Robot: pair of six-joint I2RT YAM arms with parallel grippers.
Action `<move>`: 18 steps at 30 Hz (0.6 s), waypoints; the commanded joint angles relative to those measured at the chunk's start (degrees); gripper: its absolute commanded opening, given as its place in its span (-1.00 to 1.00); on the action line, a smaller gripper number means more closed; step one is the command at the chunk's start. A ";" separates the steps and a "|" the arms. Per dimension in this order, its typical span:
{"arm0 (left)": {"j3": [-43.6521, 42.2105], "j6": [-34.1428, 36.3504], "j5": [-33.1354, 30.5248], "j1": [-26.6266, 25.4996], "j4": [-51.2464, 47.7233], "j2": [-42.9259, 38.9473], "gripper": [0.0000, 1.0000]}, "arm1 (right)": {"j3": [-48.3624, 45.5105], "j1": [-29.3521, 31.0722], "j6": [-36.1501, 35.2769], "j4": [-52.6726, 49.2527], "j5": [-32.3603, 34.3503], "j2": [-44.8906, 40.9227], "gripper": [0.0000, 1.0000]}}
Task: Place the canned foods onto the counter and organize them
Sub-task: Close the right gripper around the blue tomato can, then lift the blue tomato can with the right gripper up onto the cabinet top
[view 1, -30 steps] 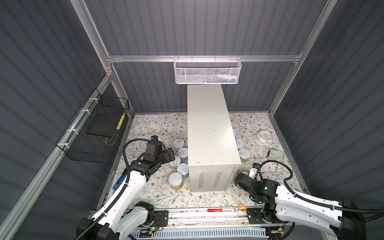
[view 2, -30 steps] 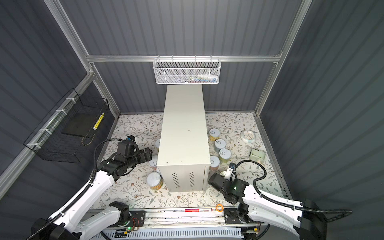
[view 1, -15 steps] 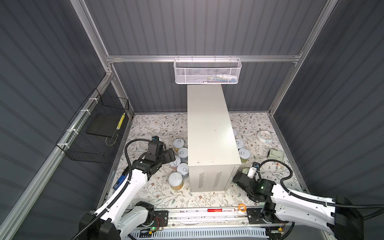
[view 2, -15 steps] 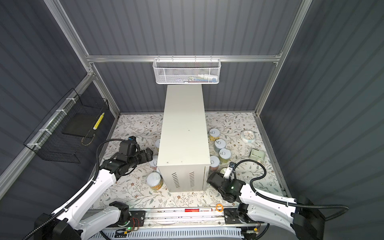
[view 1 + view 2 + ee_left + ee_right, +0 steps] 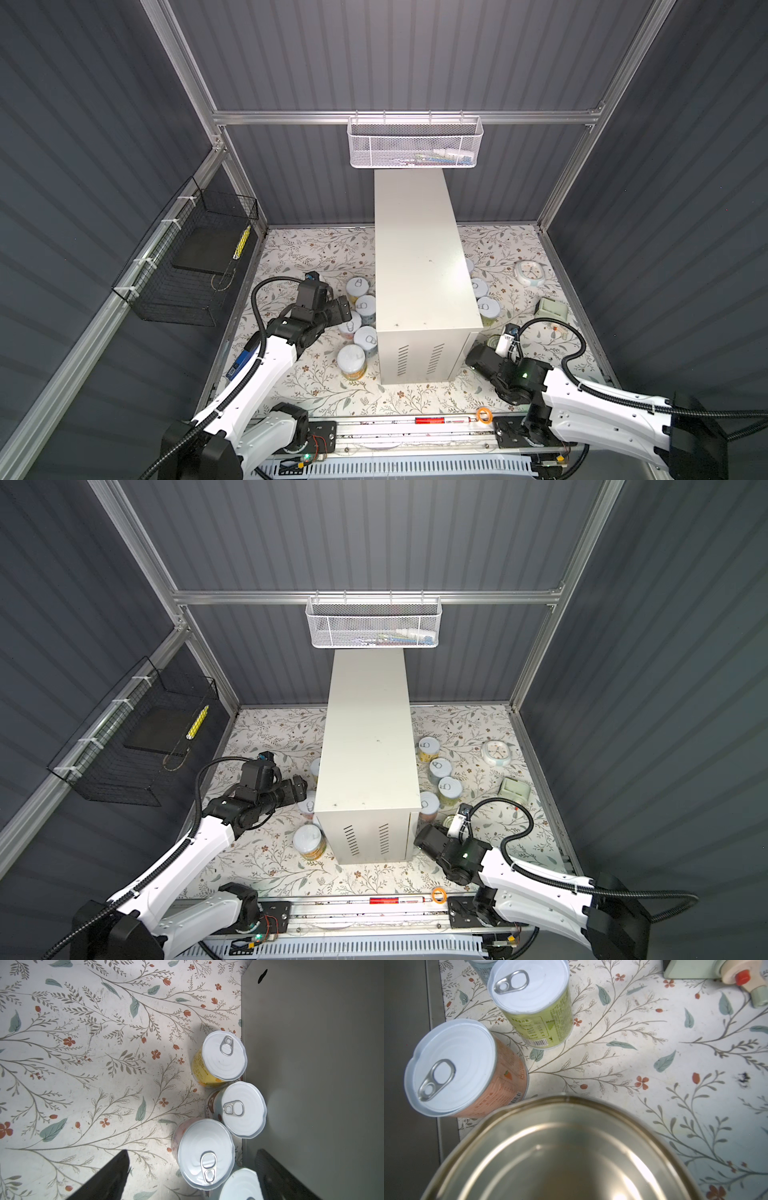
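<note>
The counter [image 5: 419,257] [image 5: 368,737] is a tall white box with a bare flat top. Several white-lidded canned foods stand on the floor at its left [image 5: 365,305] and at its right [image 5: 439,767]. My left gripper [image 5: 344,313] [image 5: 191,1151] is open above a pink-labelled can [image 5: 205,1151], with a yellow can [image 5: 223,1055] and a brown-labelled can [image 5: 243,1109] beyond it. My right gripper [image 5: 446,827] is low at the counter's near right corner, holding a gold-lidded can [image 5: 560,1151] that hides its jaws. An orange can [image 5: 452,1066] and a green can [image 5: 533,997] stand beside it.
A white mesh basket [image 5: 415,143] hangs on the back wall above the counter's far end. A black wire basket [image 5: 195,266] hangs on the left wall. On the right floor lie a small clock [image 5: 530,272], a green box [image 5: 550,307] and a red-capped bottle [image 5: 741,978].
My right arm has shifted a little left, toward the counter's near corner, with the gold-lidded can in its grip. The left arm has barely moved.
</note>
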 commanded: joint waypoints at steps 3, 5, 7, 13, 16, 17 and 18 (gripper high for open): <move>-0.44 0.46 0.44 0.01 0.64 0.44 0.91 | 0.16 -0.19 -0.47 -1.92 -1.86 0.13 -0.67; -0.15 0.62 0.44 0.01 0.73 0.72 0.91 | 0.87 -0.19 -0.17 -3.31 -1.99 -0.03 -1.00; -0.05 0.72 0.44 0.06 0.70 0.81 0.91 | 1.72 -0.18 -0.82 -4.32 -2.39 -0.74 -1.00; 0.96 0.87 0.19 0.07 1.04 1.09 0.91 | 2.79 -0.18 -3.68 -6.97 -2.72 -7.82 -1.00; 1.99 1.03 0.27 0.02 1.27 1.61 0.91 | 5.43 -0.32 -5.89 -10.78 -2.65 -11.18 -1.00; 2.37 1.07 0.35 0.03 1.42 1.84 0.91 | 7.04 -0.44 -6.90 -12.58 -2.67 -11.88 -1.00; 2.73 1.03 0.37 0.03 1.49 2.09 0.91 | 8.74 -0.53 -7.72 -14.39 -2.45 -12.28 -1.00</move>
